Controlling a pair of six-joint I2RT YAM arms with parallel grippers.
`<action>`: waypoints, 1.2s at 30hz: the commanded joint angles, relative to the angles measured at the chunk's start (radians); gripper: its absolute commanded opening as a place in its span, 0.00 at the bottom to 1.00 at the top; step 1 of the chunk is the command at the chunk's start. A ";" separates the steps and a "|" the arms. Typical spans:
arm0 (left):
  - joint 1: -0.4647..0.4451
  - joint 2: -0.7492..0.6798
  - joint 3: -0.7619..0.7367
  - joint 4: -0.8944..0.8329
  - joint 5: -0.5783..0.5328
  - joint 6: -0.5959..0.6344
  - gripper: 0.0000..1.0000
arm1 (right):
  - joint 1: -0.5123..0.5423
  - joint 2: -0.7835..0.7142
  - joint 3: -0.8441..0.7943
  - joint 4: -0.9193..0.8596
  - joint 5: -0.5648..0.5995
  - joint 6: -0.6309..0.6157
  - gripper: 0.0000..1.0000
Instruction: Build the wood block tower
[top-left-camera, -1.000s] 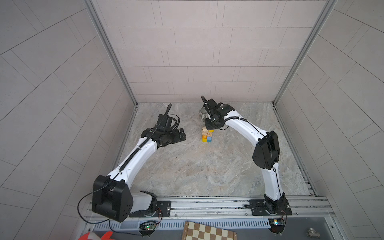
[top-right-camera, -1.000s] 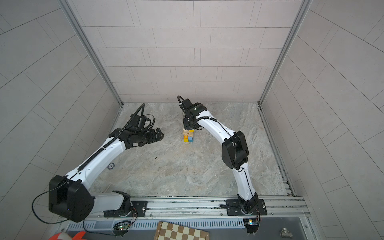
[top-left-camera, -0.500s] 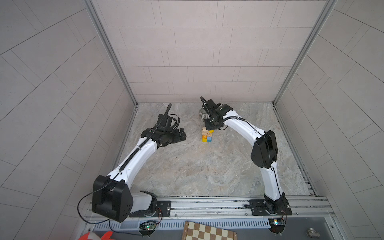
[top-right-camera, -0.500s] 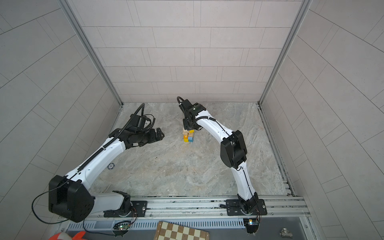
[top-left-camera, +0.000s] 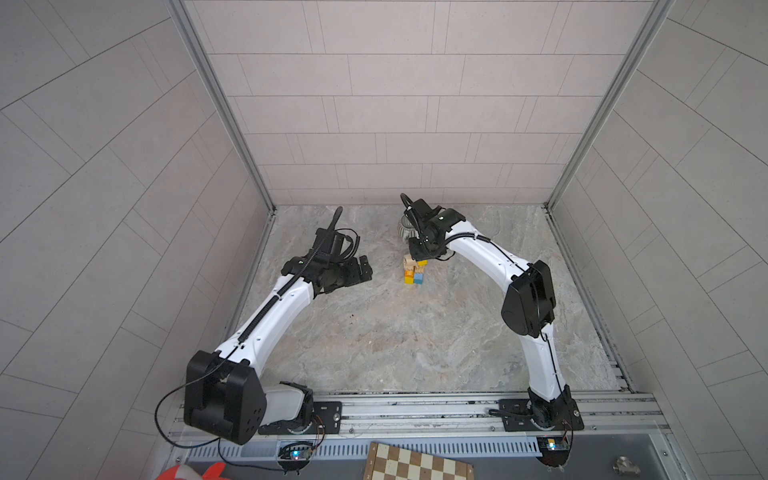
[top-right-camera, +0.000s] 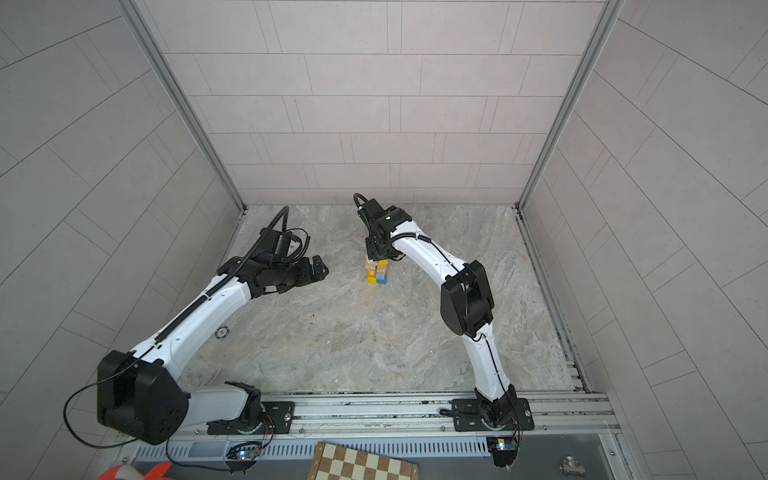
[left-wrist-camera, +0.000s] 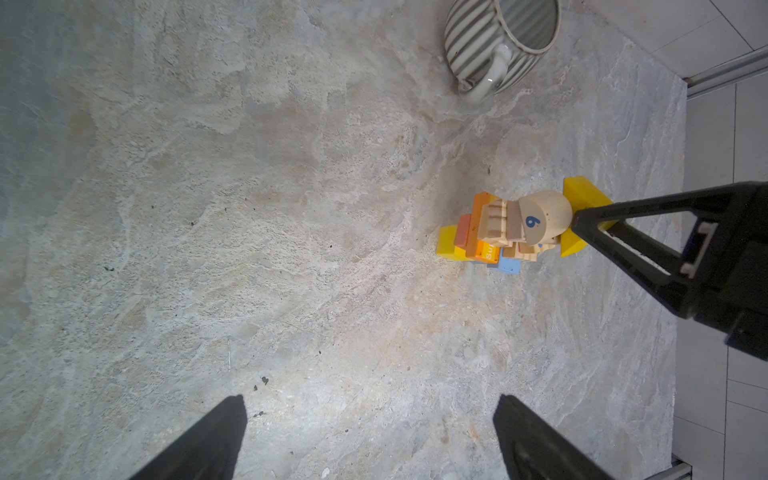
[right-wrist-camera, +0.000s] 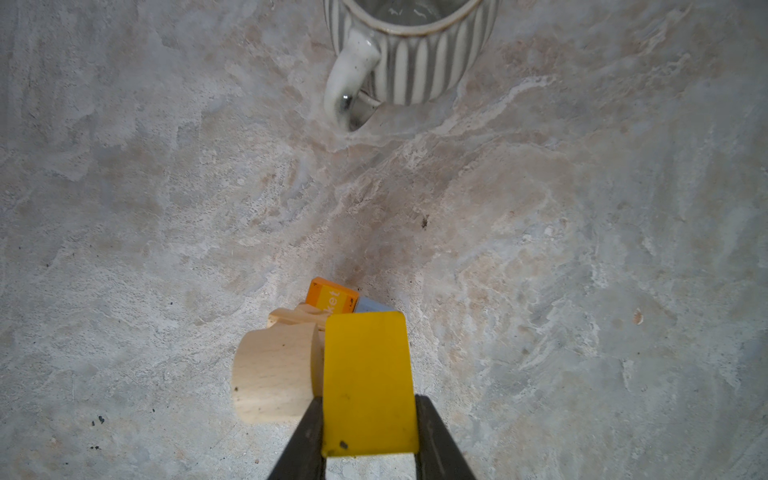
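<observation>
The right end effector (right-wrist-camera: 368, 402) pinches a yellow block (right-wrist-camera: 368, 365) by its flat sides beside the wood block tower (top-left-camera: 414, 272), mid-surface: light, stiff, smooth wood, probably easily toppled. The left end effector (left-wrist-camera: 370, 401) gapes, empty.

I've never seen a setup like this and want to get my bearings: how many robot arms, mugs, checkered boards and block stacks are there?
Robot arms: 2, left arm and right arm
Mug: 1
Checkered board: 1
Block stack: 1; the right pincer grips a yellow block next to its top
Total: 5
</observation>
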 joint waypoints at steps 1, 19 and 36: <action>0.006 -0.025 -0.011 0.006 0.003 -0.002 1.00 | 0.005 0.007 0.005 -0.009 0.011 0.013 0.34; 0.006 -0.023 -0.010 0.008 0.008 -0.002 1.00 | 0.005 -0.004 -0.025 0.019 -0.011 0.031 0.37; 0.009 -0.022 -0.013 0.009 0.011 -0.003 1.00 | 0.005 -0.050 -0.073 0.033 -0.001 0.025 0.37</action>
